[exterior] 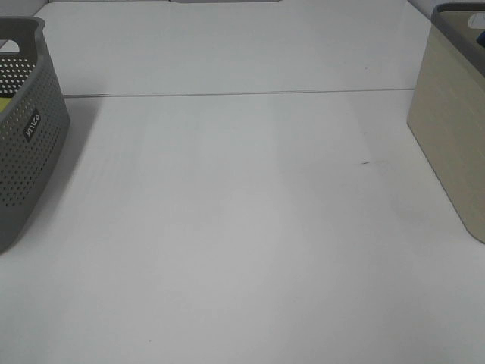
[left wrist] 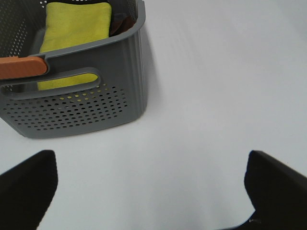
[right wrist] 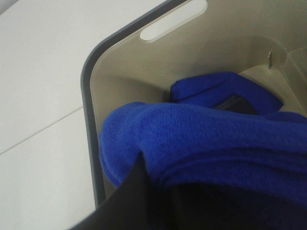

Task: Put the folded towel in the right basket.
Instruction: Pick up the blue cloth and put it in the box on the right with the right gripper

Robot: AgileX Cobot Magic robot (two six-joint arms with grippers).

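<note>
We judge the placing step is in hand: the right gripper (right wrist: 158, 201) holds the folded towel (right wrist: 201, 143), thick blue nubbly cloth, over the open mouth of the right basket (right wrist: 91, 96). That basket is smooth beige plastic, dark-rimmed, with a slot handle; another blue cloth (right wrist: 220, 88) lies inside. Next move calls for lowering and letting go. The left gripper (left wrist: 148, 191) hangs spread wide and empty above the white surface (exterior: 242, 227), near the perforated grey basket (left wrist: 76, 110) holding a yellow towel (left wrist: 72, 28).
</note>
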